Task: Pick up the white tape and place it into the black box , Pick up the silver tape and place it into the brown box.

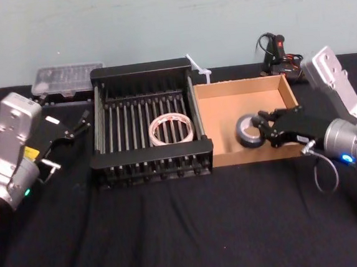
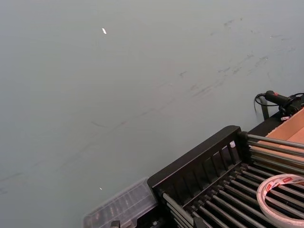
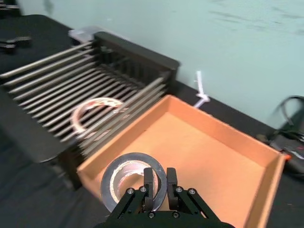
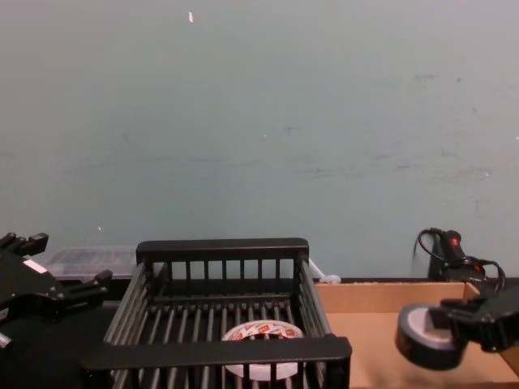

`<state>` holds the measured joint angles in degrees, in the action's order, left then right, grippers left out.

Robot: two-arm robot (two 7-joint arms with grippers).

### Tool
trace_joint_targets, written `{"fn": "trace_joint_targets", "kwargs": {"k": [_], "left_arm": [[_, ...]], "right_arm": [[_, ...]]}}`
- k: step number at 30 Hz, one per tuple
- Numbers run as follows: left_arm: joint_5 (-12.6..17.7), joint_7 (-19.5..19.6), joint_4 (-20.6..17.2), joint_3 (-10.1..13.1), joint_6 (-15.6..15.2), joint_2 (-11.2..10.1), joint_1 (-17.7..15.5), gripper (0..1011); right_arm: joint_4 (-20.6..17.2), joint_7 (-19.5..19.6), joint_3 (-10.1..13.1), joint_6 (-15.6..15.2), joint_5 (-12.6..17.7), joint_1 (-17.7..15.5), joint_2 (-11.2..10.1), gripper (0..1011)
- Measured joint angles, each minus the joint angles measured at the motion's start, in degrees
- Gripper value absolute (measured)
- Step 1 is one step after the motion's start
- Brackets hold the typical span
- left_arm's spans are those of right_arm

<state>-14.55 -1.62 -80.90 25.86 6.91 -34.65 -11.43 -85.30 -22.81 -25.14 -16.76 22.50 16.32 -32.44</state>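
The white tape (image 1: pixel 172 129) lies flat on the slatted floor of the black box (image 1: pixel 152 156) and appears again as the white tape (image 4: pixel 263 332) (image 3: pixel 95 114) (image 2: pixel 280 194). My right gripper (image 1: pixel 267 129) is shut on the rim of the silver tape (image 1: pixel 249 131). It holds the roll tilted over the front left part of the brown box (image 1: pixel 244 103). In the right wrist view the fingertips (image 3: pixel 149 183) pinch the silver tape (image 3: pixel 124 183) wall. The chest view has the silver tape (image 4: pixel 426 336) hanging above the brown box (image 4: pixel 381 300) floor. My left gripper (image 1: pixel 71 125) stands open, left of the black box.
A clear plastic case (image 1: pixel 67 77) sits behind the black box's left corner. A black cabled device (image 1: pixel 278 53) lies behind the brown box, and a small white piece (image 1: pixel 199 66) lies between the boxes at the back. Black cloth covers the table front.
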Motion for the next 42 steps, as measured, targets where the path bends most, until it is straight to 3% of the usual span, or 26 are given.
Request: {"fn": "trace_joint_targets", "kwargs": {"k": [8, 15, 28, 42], "left_arm": [[0.0, 0.0, 0.0, 0.0, 0.0, 0.0, 0.0, 1001], [0.0, 0.0, 0.0, 0.0, 0.0, 0.0, 0.0, 1001], [0.0, 0.0, 0.0, 0.0, 0.0, 0.0, 0.0, 1001], [0.0, 0.0, 0.0, 0.0, 0.0, 0.0, 0.0, 1001]], "right_arm": [[5.1, 2.1, 1.2, -0.1, -1.6, 2.9, 3.5, 172], [7.2, 2.8, 2.4, -0.2, -2.1, 3.8, 5.2, 172], [7.2, 2.8, 2.4, -0.3, -2.1, 3.8, 5.2, 177], [7.0, 2.7, 2.2, -0.3, -2.1, 3.8, 5.1, 613]]}}
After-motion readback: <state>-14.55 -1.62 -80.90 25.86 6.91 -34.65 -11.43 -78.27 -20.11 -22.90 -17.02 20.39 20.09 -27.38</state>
